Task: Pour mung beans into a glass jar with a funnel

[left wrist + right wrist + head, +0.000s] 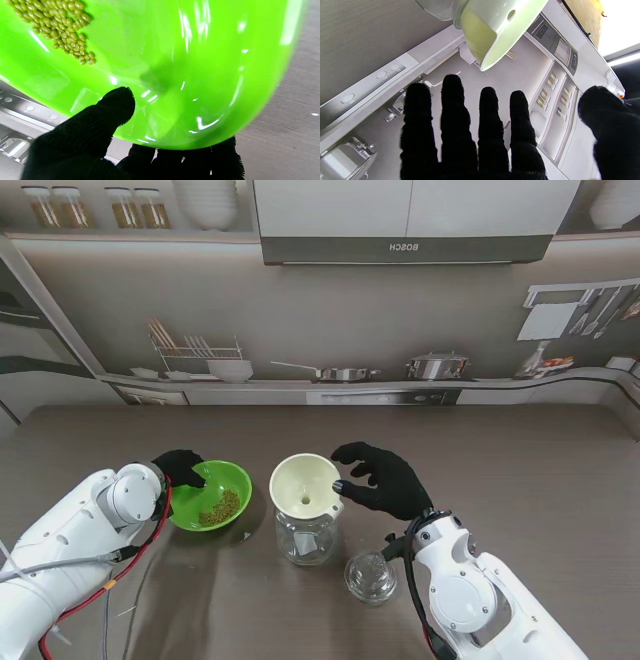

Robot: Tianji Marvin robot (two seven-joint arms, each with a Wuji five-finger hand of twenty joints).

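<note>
1 bowl, 1 funnel, 1 jar, 1 lid.

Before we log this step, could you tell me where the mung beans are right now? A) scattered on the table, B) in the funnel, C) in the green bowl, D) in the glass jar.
C: the mung beans lie in the green bowl the left hand is closing on; the funnel looks empty.

You had two glossy white arms with rounded joint housings; each robot hand, left and right, wore a black knitted glove with a fuzzy weave. A red cable ran along the left arm, a black cable along the right
</note>
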